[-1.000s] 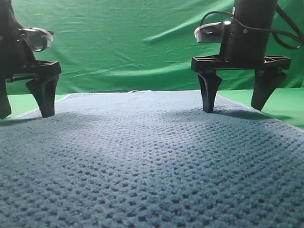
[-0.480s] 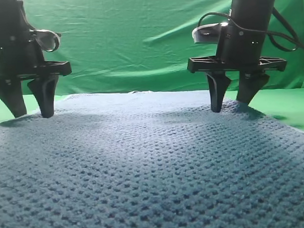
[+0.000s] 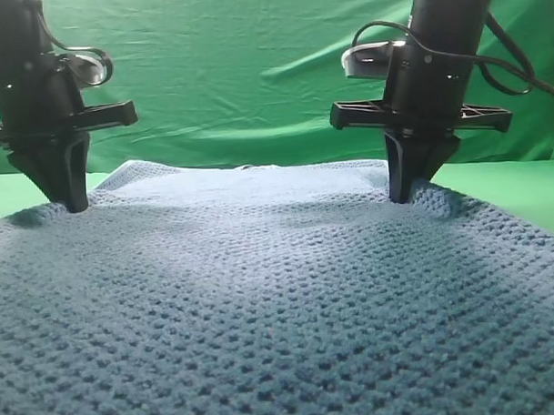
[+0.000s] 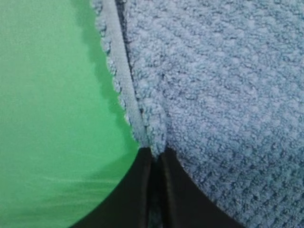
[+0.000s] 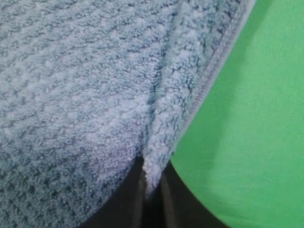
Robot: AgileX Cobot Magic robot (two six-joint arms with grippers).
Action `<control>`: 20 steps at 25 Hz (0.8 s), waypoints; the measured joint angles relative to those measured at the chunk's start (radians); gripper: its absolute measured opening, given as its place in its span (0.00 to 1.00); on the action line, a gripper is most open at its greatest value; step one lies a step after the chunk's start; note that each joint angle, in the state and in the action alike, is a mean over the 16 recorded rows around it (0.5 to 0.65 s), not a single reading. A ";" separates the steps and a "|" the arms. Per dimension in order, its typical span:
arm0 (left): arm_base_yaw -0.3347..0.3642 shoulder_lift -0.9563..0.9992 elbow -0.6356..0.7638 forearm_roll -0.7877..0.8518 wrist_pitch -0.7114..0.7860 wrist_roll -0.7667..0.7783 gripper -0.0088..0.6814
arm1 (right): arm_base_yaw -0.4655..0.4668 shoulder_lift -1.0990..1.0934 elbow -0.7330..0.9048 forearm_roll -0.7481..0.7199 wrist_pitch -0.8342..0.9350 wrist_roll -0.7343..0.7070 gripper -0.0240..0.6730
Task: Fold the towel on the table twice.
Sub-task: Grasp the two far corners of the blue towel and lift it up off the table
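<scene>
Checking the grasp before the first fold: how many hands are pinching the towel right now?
2. The left hand is closed on the towel at its far left edge; the right hand is closed on a fold at the far right edge. Each wrist view shows fabric between the tips.

L gripper & R gripper pinching towel side edges, green backdrop

Low front view, two close wrist views
Looks level across the towel toward both arms; wrist views point down past closed fingertips at opposite hemmed edges, shared with the front view
</scene>
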 joint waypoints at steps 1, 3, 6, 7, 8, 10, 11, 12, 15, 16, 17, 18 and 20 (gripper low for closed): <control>0.003 -0.009 -0.013 -0.005 0.011 0.000 0.02 | 0.000 -0.007 -0.015 -0.004 0.009 0.000 0.04; 0.009 -0.031 -0.049 -0.012 0.032 0.000 0.01 | -0.001 -0.022 -0.055 -0.015 0.029 0.000 0.03; 0.019 -0.067 -0.129 -0.020 0.061 0.000 0.01 | -0.003 -0.045 -0.145 -0.035 0.060 0.000 0.03; 0.022 -0.080 -0.163 -0.022 0.068 0.000 0.01 | -0.004 -0.053 -0.183 -0.042 0.070 0.000 0.03; 0.025 -0.092 -0.200 -0.023 0.074 0.000 0.01 | -0.004 -0.060 -0.224 -0.048 0.078 0.000 0.03; 0.030 -0.115 -0.281 -0.023 0.081 0.001 0.01 | -0.006 -0.074 -0.314 -0.060 0.089 0.000 0.03; 0.032 -0.126 -0.324 -0.023 0.083 0.002 0.01 | -0.007 -0.080 -0.361 -0.065 0.091 -0.002 0.03; 0.034 -0.136 -0.367 -0.022 0.082 0.003 0.01 | -0.007 -0.086 -0.409 -0.070 0.092 -0.004 0.03; 0.040 -0.163 -0.492 -0.016 0.073 0.005 0.01 | -0.009 -0.101 -0.544 -0.082 0.084 -0.015 0.03; 0.042 -0.168 -0.529 -0.013 0.070 0.005 0.01 | -0.010 -0.103 -0.584 -0.086 0.081 -0.020 0.03; 0.043 -0.171 -0.563 -0.010 0.067 0.006 0.01 | -0.011 -0.104 -0.621 -0.088 0.080 -0.024 0.03; 0.043 -0.172 -0.594 -0.006 0.065 0.007 0.01 | -0.011 -0.104 -0.654 -0.090 0.080 -0.029 0.03; 0.044 -0.169 -0.641 0.001 0.065 0.008 0.01 | -0.011 -0.099 -0.709 -0.092 0.084 -0.038 0.03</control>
